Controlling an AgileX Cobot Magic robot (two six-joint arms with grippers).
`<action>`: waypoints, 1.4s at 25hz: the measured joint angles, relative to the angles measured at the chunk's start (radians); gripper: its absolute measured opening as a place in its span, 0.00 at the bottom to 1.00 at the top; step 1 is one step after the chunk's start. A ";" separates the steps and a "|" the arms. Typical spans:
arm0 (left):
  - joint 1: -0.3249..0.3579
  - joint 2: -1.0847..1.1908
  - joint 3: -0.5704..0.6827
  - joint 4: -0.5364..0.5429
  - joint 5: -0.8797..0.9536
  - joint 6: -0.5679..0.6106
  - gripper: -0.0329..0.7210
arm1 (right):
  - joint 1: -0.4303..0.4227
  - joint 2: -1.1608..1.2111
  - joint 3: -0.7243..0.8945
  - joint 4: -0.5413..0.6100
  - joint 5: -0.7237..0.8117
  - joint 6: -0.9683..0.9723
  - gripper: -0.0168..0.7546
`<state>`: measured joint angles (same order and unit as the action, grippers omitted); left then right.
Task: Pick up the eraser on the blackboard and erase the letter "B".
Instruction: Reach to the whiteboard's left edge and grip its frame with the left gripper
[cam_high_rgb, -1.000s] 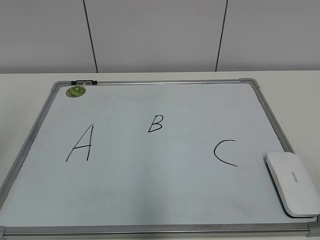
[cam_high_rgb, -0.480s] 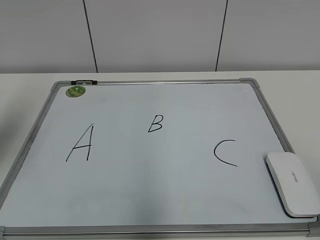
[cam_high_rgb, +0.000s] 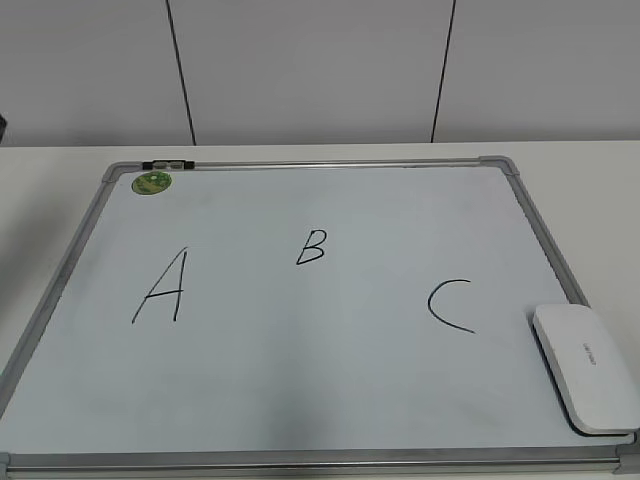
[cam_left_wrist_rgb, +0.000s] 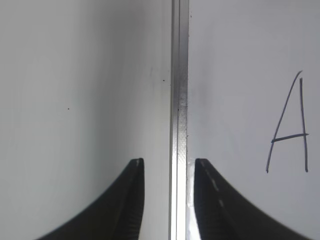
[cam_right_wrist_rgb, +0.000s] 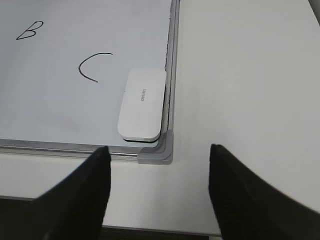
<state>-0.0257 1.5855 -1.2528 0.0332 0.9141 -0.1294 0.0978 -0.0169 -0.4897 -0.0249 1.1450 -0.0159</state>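
The blackboard (cam_high_rgb: 300, 380) is a white board with a grey frame, lying flat on the table. The letter "B" (cam_high_rgb: 311, 246) is near its middle, between the "A" (cam_high_rgb: 163, 287) and the "C" (cam_high_rgb: 449, 305). The eraser (cam_high_rgb: 587, 365), a white block, lies at the board's front right corner. In the right wrist view the eraser (cam_right_wrist_rgb: 142, 102) sits ahead of my open, empty right gripper (cam_right_wrist_rgb: 159, 150), with the "B" (cam_right_wrist_rgb: 29, 30) at the far left. My left gripper (cam_left_wrist_rgb: 168, 162) is open and empty above the board's left frame rail (cam_left_wrist_rgb: 179, 75). Neither gripper shows in the exterior view.
A round green sticker (cam_high_rgb: 152, 183) and a small clip (cam_high_rgb: 167, 164) sit at the board's back left corner. The white table (cam_high_rgb: 590, 190) surrounds the board. A grey corner cap (cam_right_wrist_rgb: 157, 152) lies below the right gripper. A panelled wall stands behind.
A dark sliver has come into view at the far left edge of the exterior view. The board, letters and eraser have not moved.
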 joint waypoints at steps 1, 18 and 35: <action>0.000 0.015 -0.010 0.000 0.002 0.000 0.36 | 0.000 0.000 0.000 0.000 0.000 0.000 0.62; 0.000 0.316 -0.151 -0.039 0.053 0.018 0.36 | 0.000 0.000 0.000 0.000 -0.002 0.000 0.62; 0.000 0.502 -0.205 -0.044 0.073 0.031 0.37 | 0.000 0.000 0.000 0.000 -0.002 0.000 0.62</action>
<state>-0.0257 2.0878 -1.4580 -0.0110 0.9874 -0.0979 0.0978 -0.0169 -0.4897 -0.0249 1.1434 -0.0159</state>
